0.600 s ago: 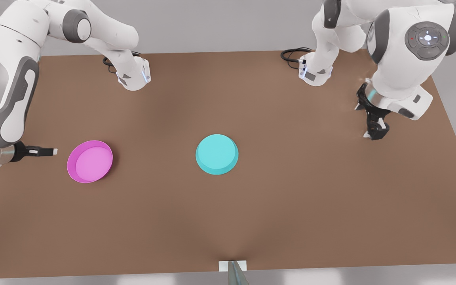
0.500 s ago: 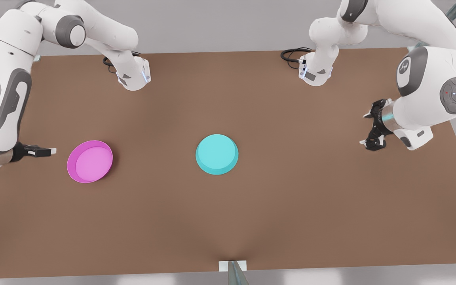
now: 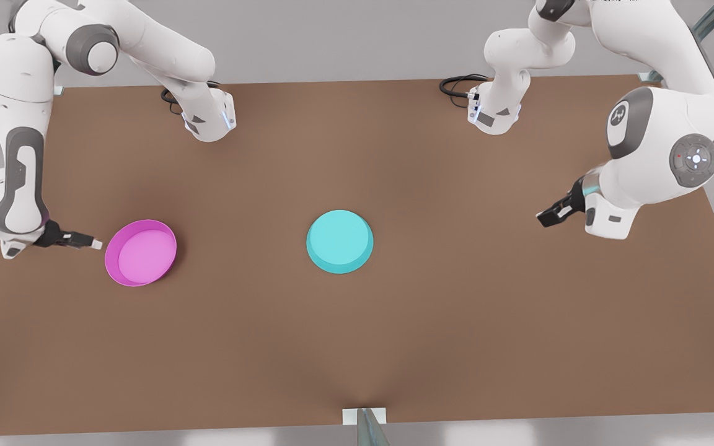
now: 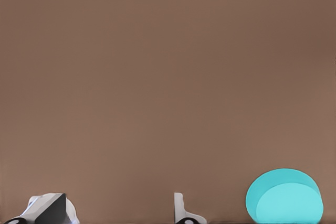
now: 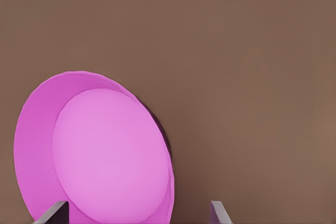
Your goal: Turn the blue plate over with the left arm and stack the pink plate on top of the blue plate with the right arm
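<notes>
blue plate point(image 3: 339, 241): 1 | pink plate point(image 3: 141, 252): 1 | arms: 2 | table point(image 3: 357, 347): 1

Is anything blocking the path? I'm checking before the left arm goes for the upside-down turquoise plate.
Nothing visible does. Only bare brown table lies between the left gripper, at the front view's right, and the round turquoise plastic plate. The round pink plastic plate sits beyond it, beside the right gripper.

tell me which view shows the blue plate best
The front view: the whole blue plate lies base-up mid-table, unobstructed. The left wrist view catches it far off and cut by the frame edge.
</notes>
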`<action>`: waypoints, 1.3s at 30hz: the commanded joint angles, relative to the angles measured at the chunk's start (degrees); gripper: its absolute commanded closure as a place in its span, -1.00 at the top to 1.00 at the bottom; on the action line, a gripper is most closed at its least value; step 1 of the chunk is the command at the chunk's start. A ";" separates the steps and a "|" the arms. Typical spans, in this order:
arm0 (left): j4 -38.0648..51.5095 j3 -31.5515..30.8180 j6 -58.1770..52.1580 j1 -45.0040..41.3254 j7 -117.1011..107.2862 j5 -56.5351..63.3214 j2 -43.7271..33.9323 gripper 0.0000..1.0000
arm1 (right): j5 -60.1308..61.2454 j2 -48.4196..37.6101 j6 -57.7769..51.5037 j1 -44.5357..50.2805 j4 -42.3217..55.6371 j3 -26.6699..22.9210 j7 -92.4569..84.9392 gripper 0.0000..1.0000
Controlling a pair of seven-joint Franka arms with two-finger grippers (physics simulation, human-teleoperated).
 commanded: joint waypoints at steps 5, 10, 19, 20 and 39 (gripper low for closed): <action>0.49 0.35 0.45 -0.04 28.19 -0.05 0.08 1.00 | 2.80 1.55 7.68 0.15 -4.71 0.48 -34.39 1.00; 1.81 0.17 0.10 -0.04 28.01 0.21 -0.18 1.00 | 2.80 3.84 8.83 0.68 -4.97 0.74 -34.56 1.00; 2.60 0.08 -0.07 -0.04 28.01 0.48 -0.45 1.00 | 2.80 5.07 7.33 0.41 -5.06 1.27 -34.12 1.00; 2.60 -0.01 -0.07 -0.04 27.75 0.39 -0.27 1.00 | 2.80 5.07 7.33 0.50 -5.15 1.27 -34.12 0.64; 2.51 0.08 -2.01 -0.13 28.19 0.30 0.08 1.00 | 2.88 5.16 6.37 0.59 -4.27 1.97 -34.39 -0.57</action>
